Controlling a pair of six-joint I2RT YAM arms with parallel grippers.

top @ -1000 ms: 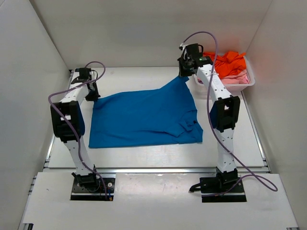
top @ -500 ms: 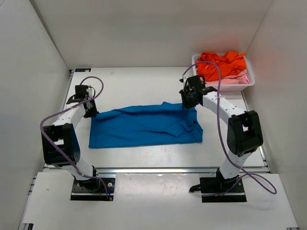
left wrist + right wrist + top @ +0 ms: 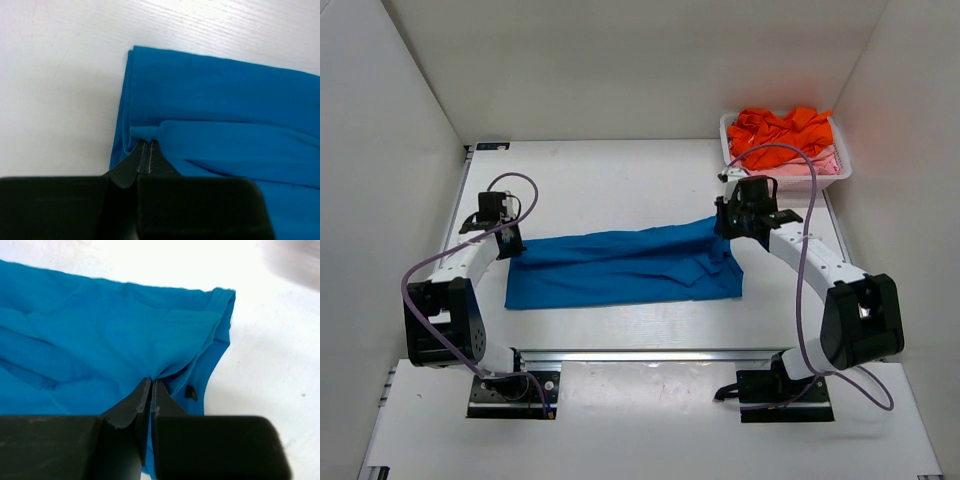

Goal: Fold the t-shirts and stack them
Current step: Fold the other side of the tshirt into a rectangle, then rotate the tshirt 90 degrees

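The pink shirt is mostly hidden under the orange shirts. The blue shirt runs off the edge in both wrist views. A grey blur fills one corner.

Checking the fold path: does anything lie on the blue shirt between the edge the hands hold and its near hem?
Nothing visible does. The left hand and right hand pinch the blue shirt directly; only its own cloth lies between them and the near hem.
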